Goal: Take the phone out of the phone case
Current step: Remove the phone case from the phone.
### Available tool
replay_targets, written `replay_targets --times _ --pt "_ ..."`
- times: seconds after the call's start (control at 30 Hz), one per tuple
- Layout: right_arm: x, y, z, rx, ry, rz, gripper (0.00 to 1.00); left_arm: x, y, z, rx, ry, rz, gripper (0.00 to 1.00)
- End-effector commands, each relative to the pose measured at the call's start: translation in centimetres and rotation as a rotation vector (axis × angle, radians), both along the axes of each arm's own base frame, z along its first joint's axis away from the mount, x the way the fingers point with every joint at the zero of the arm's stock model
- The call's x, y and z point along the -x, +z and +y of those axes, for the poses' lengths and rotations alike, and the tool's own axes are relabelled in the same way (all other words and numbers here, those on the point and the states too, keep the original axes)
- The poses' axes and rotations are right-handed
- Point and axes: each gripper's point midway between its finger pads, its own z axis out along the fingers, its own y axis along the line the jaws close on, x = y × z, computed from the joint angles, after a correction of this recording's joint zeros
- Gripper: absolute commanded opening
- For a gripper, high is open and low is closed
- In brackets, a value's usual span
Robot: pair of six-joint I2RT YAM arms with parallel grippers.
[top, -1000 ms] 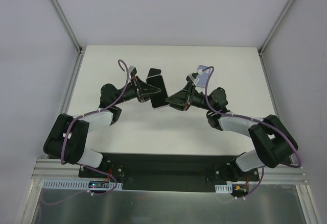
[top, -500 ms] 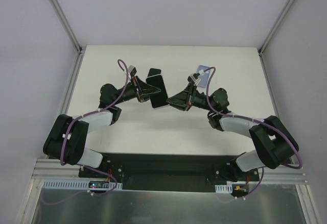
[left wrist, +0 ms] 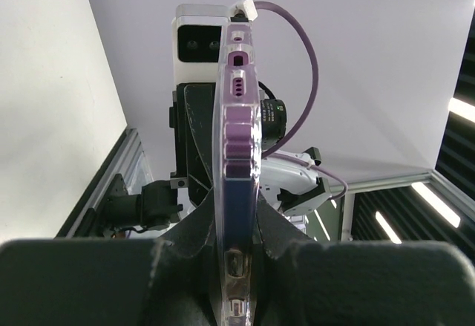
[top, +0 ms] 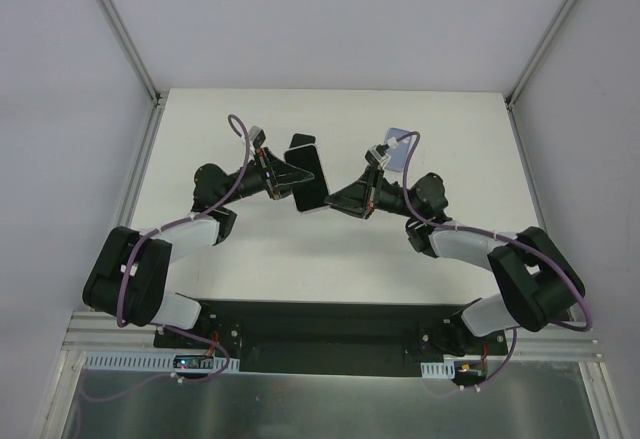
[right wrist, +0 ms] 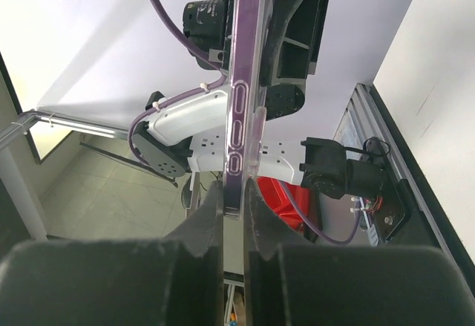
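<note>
The phone [top: 311, 181], a dark slab with a purple rim in a clear case, is held in the air between both arms over the middle of the table. My left gripper [top: 293, 181] is shut on its left side. My right gripper [top: 333, 199] is shut on its lower right end. In the left wrist view the phone [left wrist: 239, 140] stands edge-on between the shut fingers of the left gripper [left wrist: 241, 229], with the clear case [left wrist: 220, 118] along its left face. In the right wrist view the phone [right wrist: 243, 81] runs edge-on up from the right gripper [right wrist: 237, 200].
A pale blue flat rectangle [top: 398, 148] lies on the white table [top: 450, 129] behind the right wrist. Metal frame posts [top: 140, 69] stand at the table's back corners. The arm bases sit on a black plate [top: 320, 334] at the near edge.
Almost nothing. The right wrist has shifted very slightly to the right; both grippers keep their hold on the phone.
</note>
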Motion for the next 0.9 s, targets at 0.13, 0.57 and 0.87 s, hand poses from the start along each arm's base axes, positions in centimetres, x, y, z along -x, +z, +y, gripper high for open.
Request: replay_targets --times 0.13,0.57,0.87 --pt "2.8 6.3 -0.2 -0.119 0.041 -0.320 0.01 -0.4 2.1 0.6 0.045 0.060 -0.082 0.00" --pt "10.5 13.1 -1.3 -0.236 0.232 -0.769 0.02 -2.3 0.4 0.4 0.150 0.078 0.120 0.00" --pt "10.9 12.1 -0.9 -0.204 0.278 -0.828 0.02 -1.3 4.4 -0.2 0.128 0.059 0.114 0.00"
